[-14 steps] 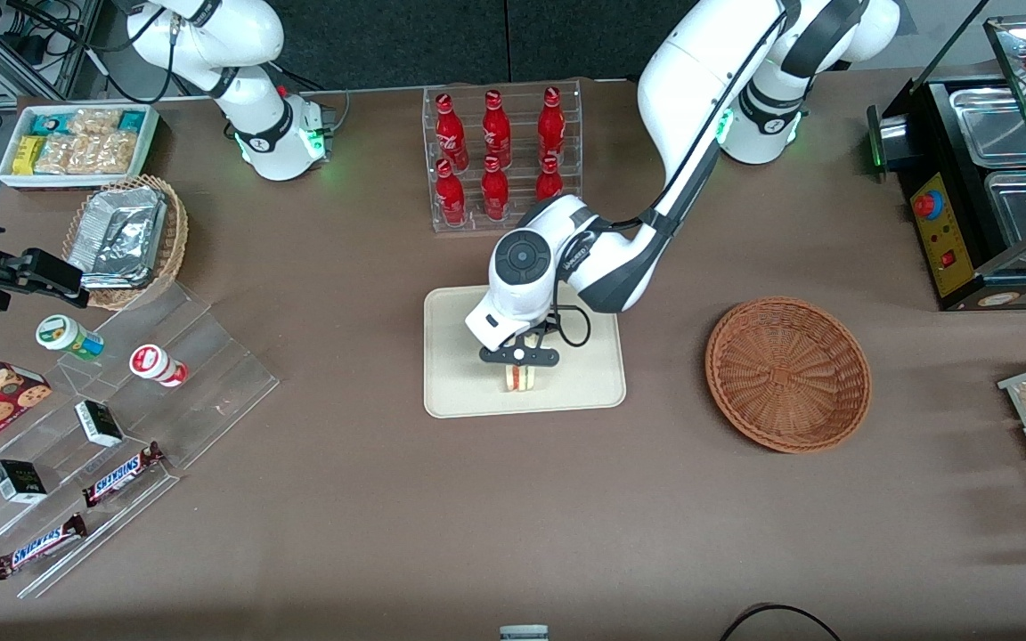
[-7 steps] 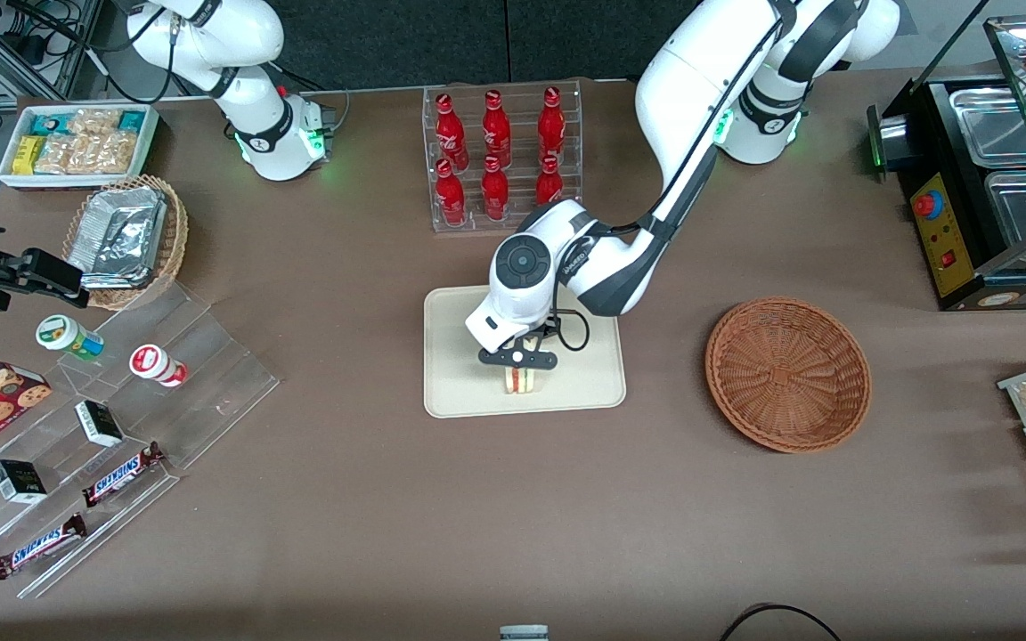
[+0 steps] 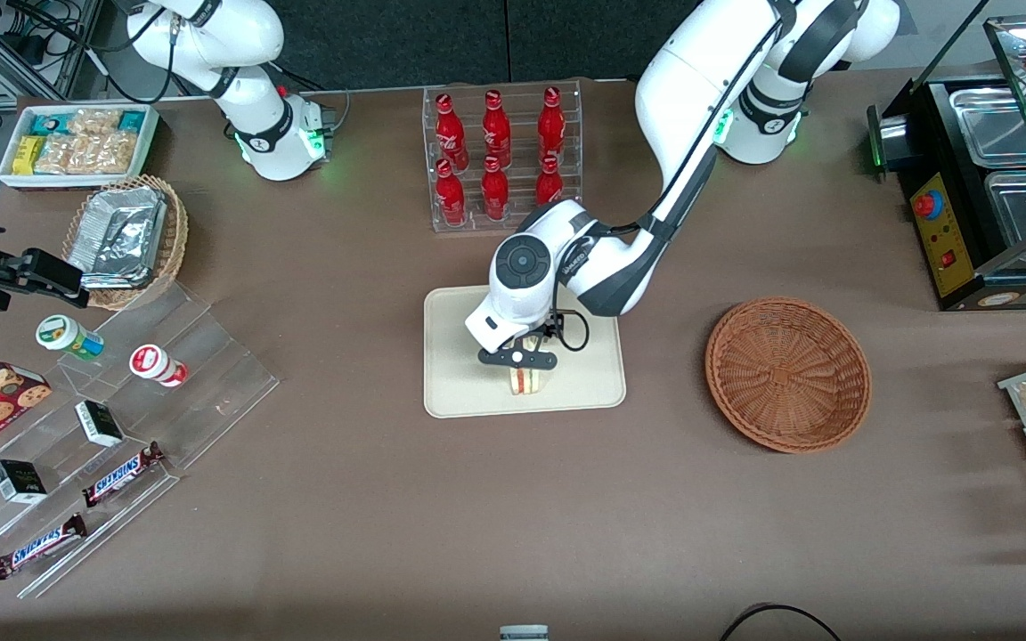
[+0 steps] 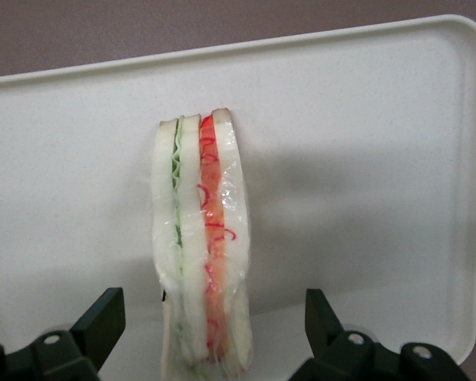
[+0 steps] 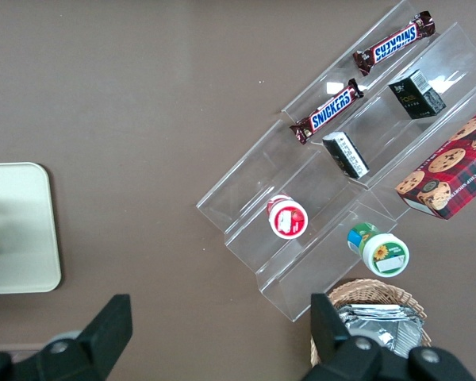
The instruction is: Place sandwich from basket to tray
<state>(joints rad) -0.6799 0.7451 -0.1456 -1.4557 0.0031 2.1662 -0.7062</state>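
The sandwich (image 3: 525,382) stands on its edge on the cream tray (image 3: 460,374), in the part of the tray nearer the front camera. In the left wrist view the sandwich (image 4: 198,254) shows white bread with green and orange-red layers under clear wrap, resting on the tray (image 4: 365,159). My left gripper (image 3: 520,370) hangs just above it, open, with one finger on each side (image 4: 213,308) and a gap between each finger and the bread. The reddish-brown basket (image 3: 787,374) sits empty beside the tray, toward the working arm's end.
A rack of red bottles (image 3: 500,160) stands farther from the front camera than the tray. Clear display steps with candy bars (image 3: 121,472), a tan basket of foil packets (image 3: 126,236) and a white snack bin (image 3: 77,142) lie toward the parked arm's end. A food warmer (image 3: 985,178) stands at the working arm's end.
The left arm has stayed in place and the gripper has opened. The sandwich stays on the tray, still on its edge.
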